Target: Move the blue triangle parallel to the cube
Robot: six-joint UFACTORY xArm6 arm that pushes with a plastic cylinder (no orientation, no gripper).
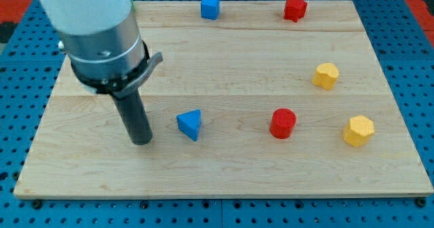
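The blue triangle (190,124) lies on the wooden board (224,180), left of the middle. The blue cube (210,7) sits near the view's top edge, a little right of the triangle's column. My tip (141,141) rests on the board just left of the blue triangle, a short gap away and not touching it. The arm's grey body fills the view's top left.
A red star-shaped block (295,8) is at the top right. A red cylinder (283,123) sits right of the triangle. A yellow block (325,75) and a yellow hexagon (358,130) lie near the right edge.
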